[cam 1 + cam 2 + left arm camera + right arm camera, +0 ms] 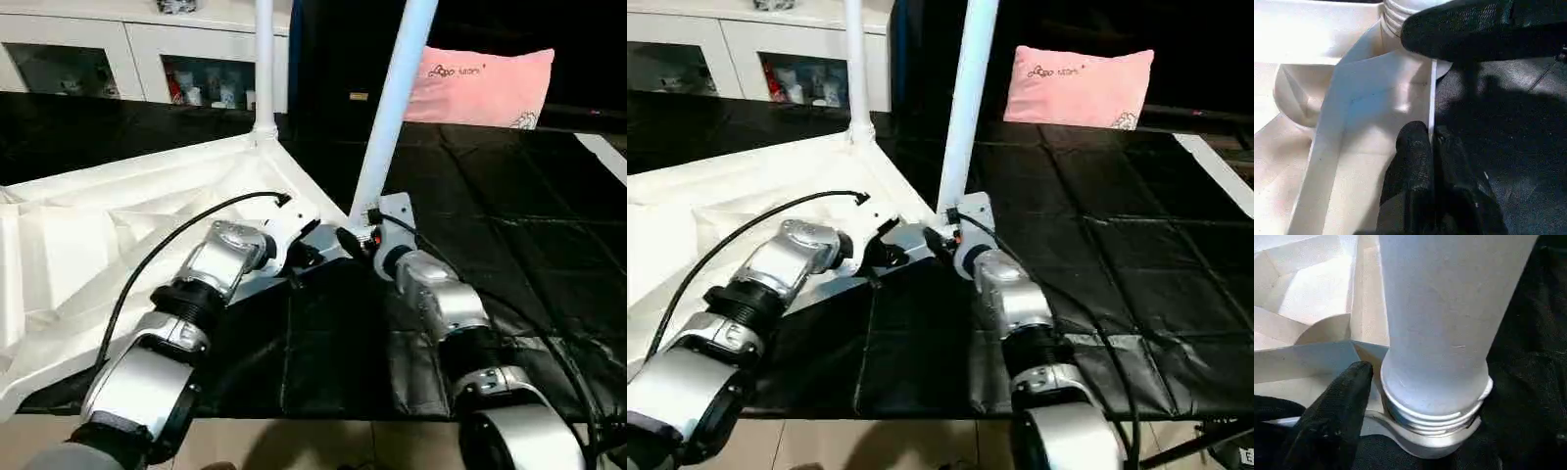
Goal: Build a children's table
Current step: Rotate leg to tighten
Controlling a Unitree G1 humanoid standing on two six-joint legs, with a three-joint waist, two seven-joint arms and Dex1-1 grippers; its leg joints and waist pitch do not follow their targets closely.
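The white tabletop (118, 225) lies upside down on the black mat, ribbed underside up. One white leg (264, 59) stands in its far corner socket. A second leg (390, 117) rises tilted from the near corner, its threaded base (1430, 411) sitting in the socket. My right gripper (355, 238) is shut on this leg's base; one black finger (1334, 416) presses beside the collar, the other is hidden. My left gripper (1431, 134) is shut on the tabletop's thin rim just beside that corner.
A black mat (509, 225) covers the work surface, and its front edge runs along the bottom with floor (294, 446) below. A pink pillow (480, 88) lies at the back right. The white glass-door cabinet (118, 59) stands behind on the left.
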